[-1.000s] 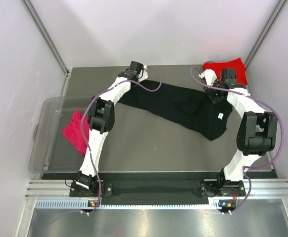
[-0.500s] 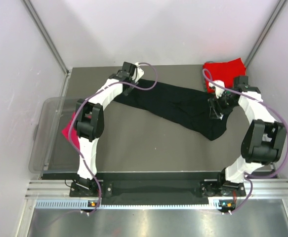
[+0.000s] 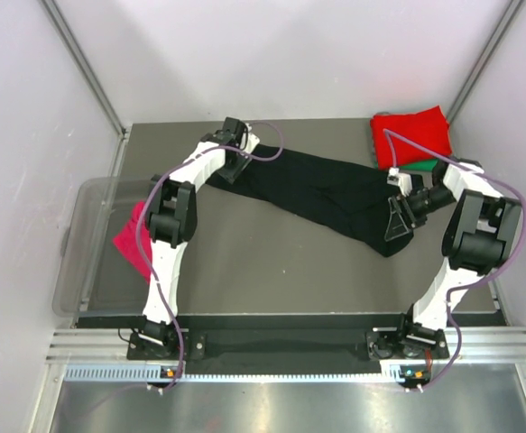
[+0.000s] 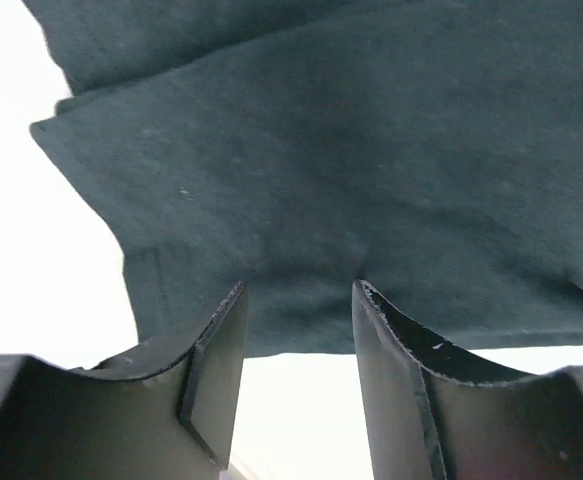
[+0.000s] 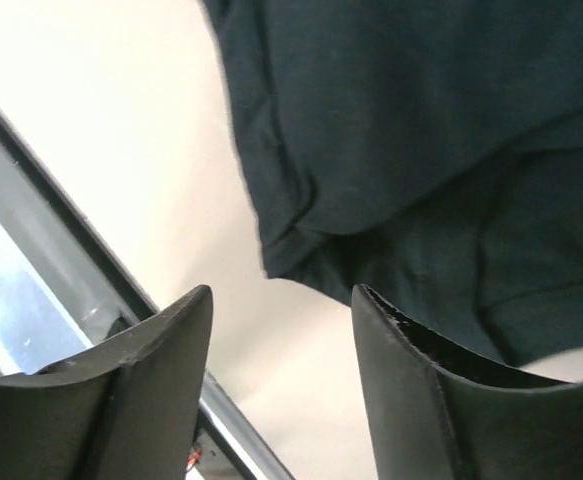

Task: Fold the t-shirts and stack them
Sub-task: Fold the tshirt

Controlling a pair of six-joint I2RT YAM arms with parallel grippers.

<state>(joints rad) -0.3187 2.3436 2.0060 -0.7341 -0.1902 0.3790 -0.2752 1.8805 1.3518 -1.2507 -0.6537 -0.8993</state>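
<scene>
Black t-shirt [image 3: 326,189]: lies rumpled and drawn out long across the far half of the worktop [image 3: 272,262]; it runs aslant from near the far left corner to about the middle of the right edge; its right end is broader and reaches nearer than its left end

Left gripper [image 4: 296,300]: at the black t-shirt's left end, low over the cloth; jaws apart; a hemmed edge of the dark cloth lies just beyond the fingertips; nothing is clamped between them

Right gripper [image 5: 281,300]: over the black t-shirt's right end, near the right edge of the worktop; jaws apart; a bunched edge of the cloth lies beyond the tips; pale worktop shows through the gap; nothing is held

Red t-shirt [image 3: 411,135]: folded flat in the far right corner; close to the black t-shirt's right end

Green t-shirt [image 3: 422,166]: only a narrow strip shows, along the near edge of the red t-shirt and under it

Magenta t-shirt [image 3: 132,236]: bunched up inside the clear plastic bin [image 3: 78,271]; partly hidden by the left arm

Clear plastic bin: stands on the worktop, at its left edge
</scene>
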